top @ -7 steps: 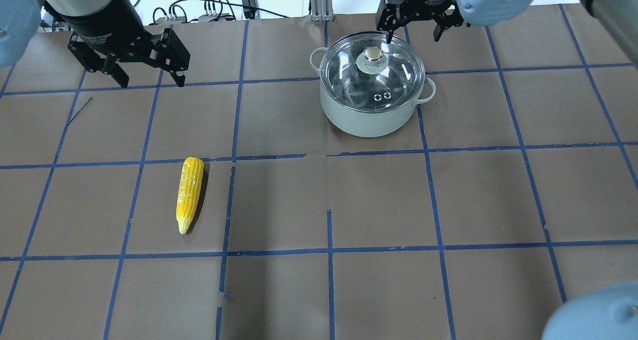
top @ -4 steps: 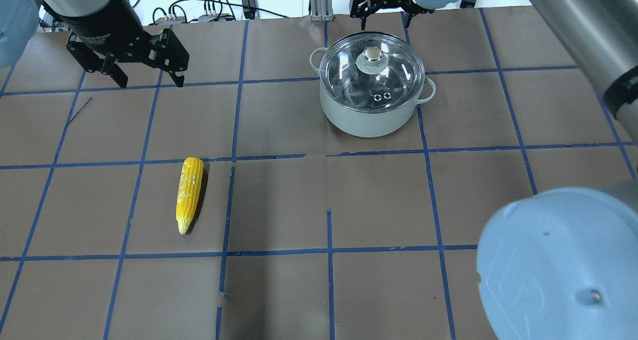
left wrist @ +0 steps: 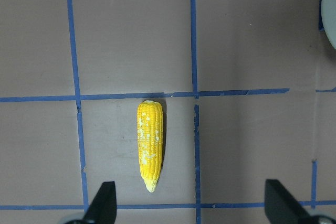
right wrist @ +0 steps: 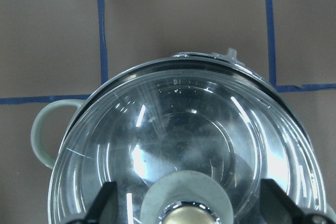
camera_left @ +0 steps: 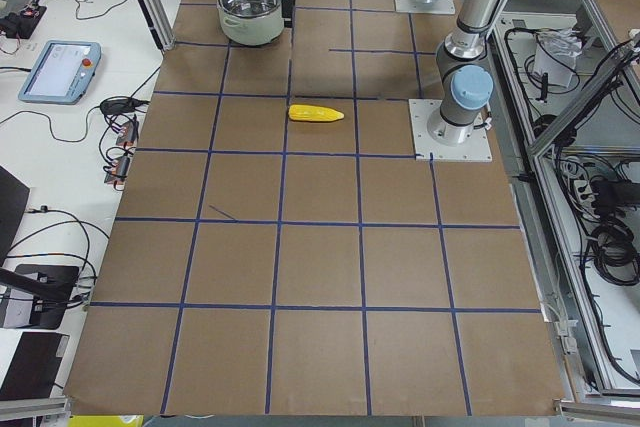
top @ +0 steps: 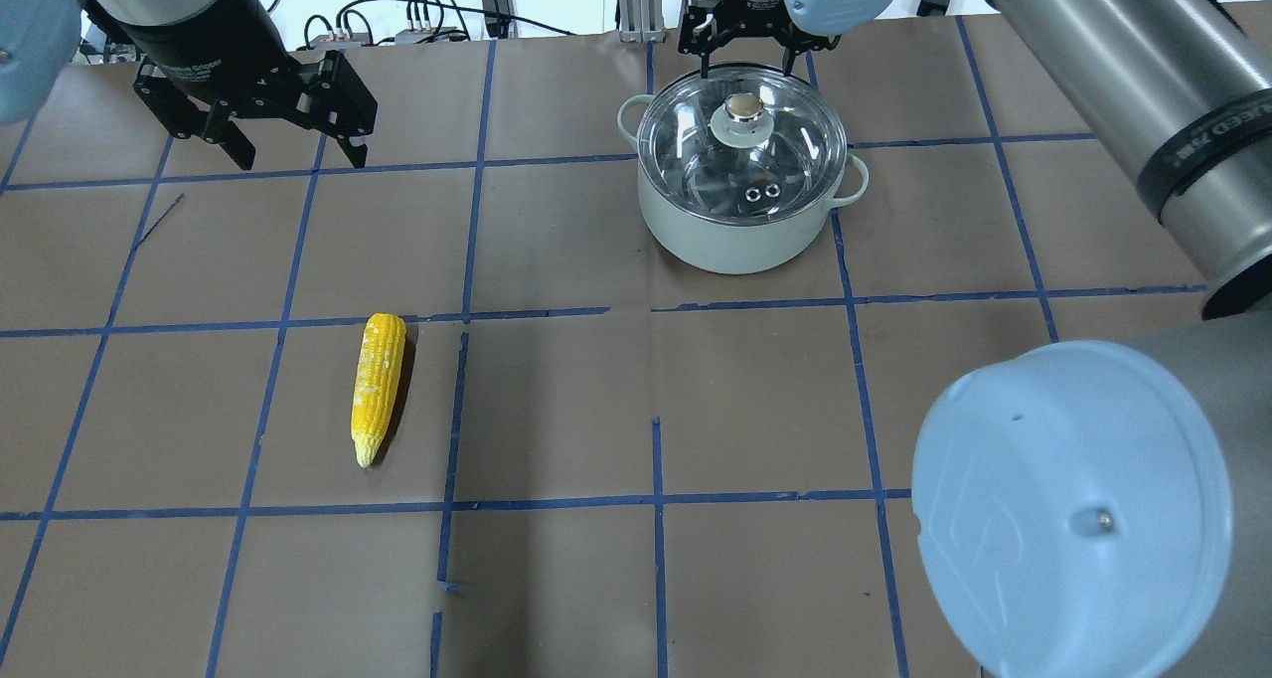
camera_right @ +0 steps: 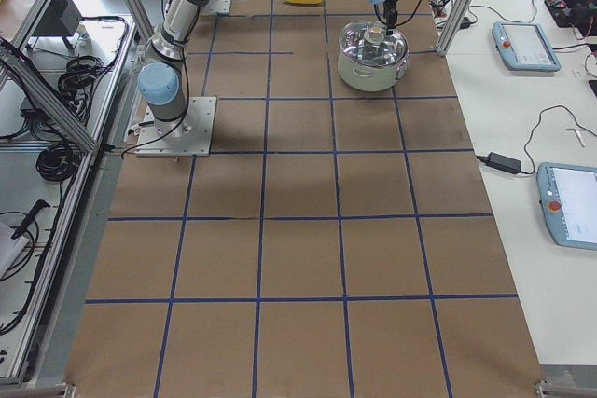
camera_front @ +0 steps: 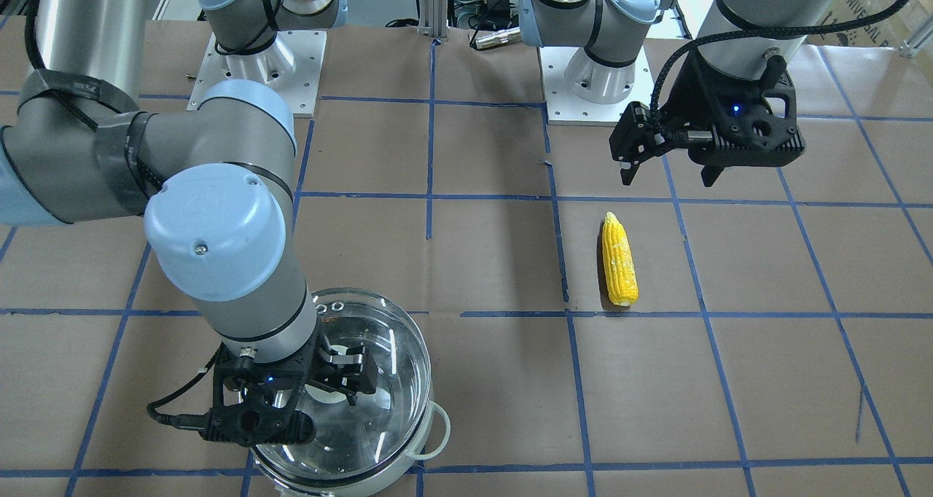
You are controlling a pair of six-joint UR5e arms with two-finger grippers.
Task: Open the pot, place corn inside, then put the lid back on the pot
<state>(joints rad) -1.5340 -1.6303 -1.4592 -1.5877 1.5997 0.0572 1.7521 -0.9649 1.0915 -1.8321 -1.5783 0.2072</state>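
The mint-green pot (top: 740, 236) stands at the far middle-right of the table with the clear glass lid (top: 790, 151) on it. The lid's cream-topped knob (top: 743, 111) is at its centre. My right gripper (top: 745, 67) is open and hovers over the pot's far rim. In the right wrist view its fingertips (right wrist: 102, 203) flank the knob (right wrist: 186, 205) without touching it. The yellow corn (top: 378, 385) lies bare on the table at the left. My left gripper (top: 298, 164) is open and empty, high above and beyond the corn (left wrist: 149, 145).
Brown paper with a blue tape grid covers the table. Cables and boxes (top: 427, 12) lie past the far edge, beside a metal post (top: 636, 2). My right arm's elbow (top: 1073, 519) fills the lower right of the overhead view.
My right gripper has moved left from the pot's far right side to over its far rim, in line with the knob. Its elbow swung into the lower right. The left arm barely moved.
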